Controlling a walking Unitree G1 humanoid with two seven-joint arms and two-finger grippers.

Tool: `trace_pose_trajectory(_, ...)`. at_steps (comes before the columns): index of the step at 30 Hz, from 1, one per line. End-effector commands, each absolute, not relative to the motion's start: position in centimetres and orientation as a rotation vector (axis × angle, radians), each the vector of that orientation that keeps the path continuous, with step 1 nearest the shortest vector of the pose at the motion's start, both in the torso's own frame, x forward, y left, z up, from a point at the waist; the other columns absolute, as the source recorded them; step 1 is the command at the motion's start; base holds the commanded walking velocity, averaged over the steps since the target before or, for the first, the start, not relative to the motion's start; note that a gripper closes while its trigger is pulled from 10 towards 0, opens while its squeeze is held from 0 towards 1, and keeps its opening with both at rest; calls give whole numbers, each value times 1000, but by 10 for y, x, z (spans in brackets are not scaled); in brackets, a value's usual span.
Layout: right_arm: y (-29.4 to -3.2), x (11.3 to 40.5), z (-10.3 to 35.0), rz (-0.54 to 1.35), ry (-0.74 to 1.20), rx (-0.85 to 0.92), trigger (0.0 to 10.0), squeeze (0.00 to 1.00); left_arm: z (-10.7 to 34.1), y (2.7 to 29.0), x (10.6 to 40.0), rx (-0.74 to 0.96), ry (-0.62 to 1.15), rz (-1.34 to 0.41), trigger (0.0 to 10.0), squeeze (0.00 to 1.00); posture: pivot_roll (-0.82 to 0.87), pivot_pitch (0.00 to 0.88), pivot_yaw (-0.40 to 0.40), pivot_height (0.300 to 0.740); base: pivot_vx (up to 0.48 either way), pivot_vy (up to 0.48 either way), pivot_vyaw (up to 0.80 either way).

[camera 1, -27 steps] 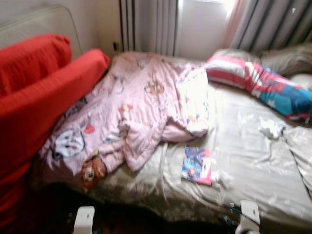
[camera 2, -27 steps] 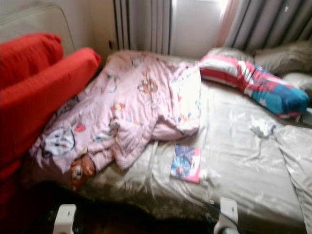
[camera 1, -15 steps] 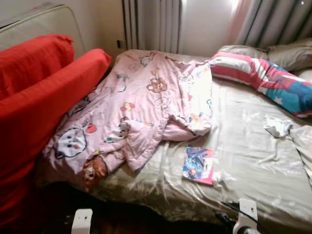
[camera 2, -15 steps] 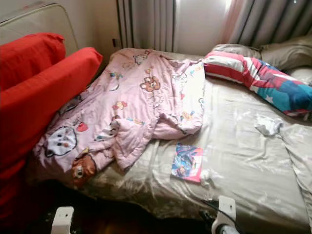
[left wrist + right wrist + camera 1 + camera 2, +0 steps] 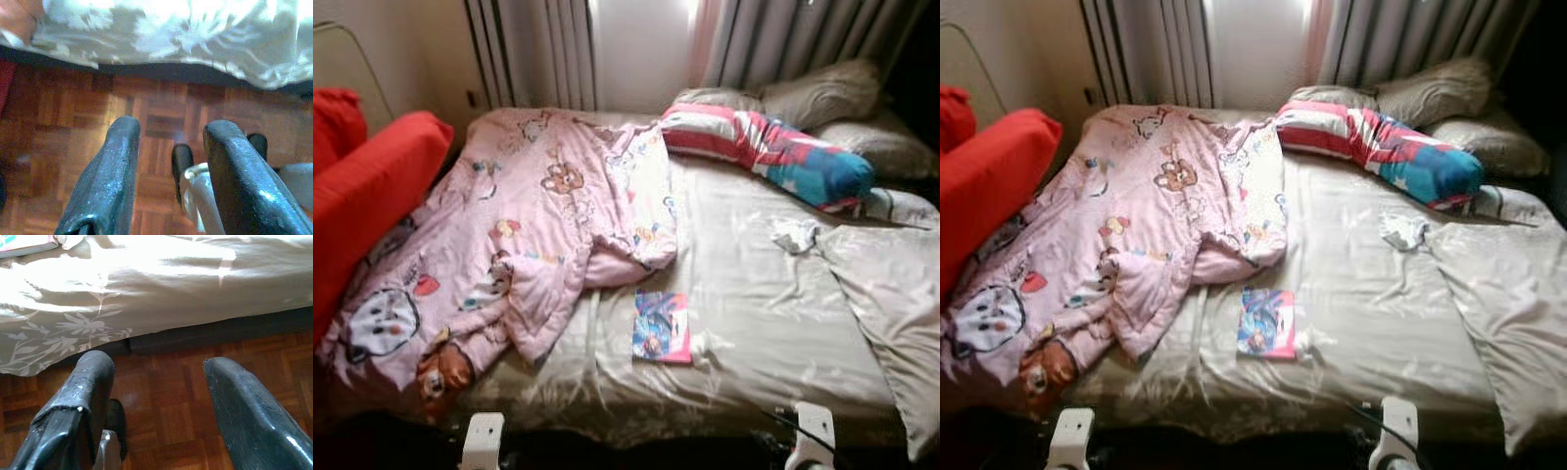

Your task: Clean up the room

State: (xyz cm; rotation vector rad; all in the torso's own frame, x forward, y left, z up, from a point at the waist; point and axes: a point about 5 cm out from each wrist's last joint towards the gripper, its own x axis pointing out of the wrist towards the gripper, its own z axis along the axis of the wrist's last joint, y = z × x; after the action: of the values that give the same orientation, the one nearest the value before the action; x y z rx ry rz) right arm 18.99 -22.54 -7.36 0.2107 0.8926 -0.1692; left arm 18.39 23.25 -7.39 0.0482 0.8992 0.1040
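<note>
A crumpled pink quilt with cartoon animals (image 5: pixel 519 235) lies over the left half of the bed with the beige sheet (image 5: pixel 773 323), and a thin colourful book with a pink edge (image 5: pixel 661 326) lies on the sheet just beside the quilt's lower fold. A long striped pillow in pink, white and blue (image 5: pixel 769 157) lies across the head of the bed, with a small white crumpled cloth (image 5: pixel 794 234) near it. The left gripper (image 5: pixel 168 161) and the right gripper (image 5: pixel 159 396) both hang low over the brown parquet floor (image 5: pixel 171 401) in front of the bed, each with its fingers spread apart and holding nothing.

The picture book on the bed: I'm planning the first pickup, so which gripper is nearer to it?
Right. The right gripper hangs open over the floor beside the bed edge, the picture book just beyond it. The left gripper hangs open further along the edge, toward the pink quilt.
</note>
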Motion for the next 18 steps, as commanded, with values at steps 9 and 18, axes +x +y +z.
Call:
trace_pose_trajectory(9, -228, 200, -65, -181, 761, 220, 10000, 0, -70, 233, 185, -37, 801, 139, 10000, 0, -17, 20, -26, 740, 0, 0, 0)
trace_pose_trajectory(18, -229, 209, -54, -151, 608, 192, 10000, 0, -15, 200, 271, -5, 453, 42, 10000, 0, -31, 2, -28, 740, 0, 0, 0)
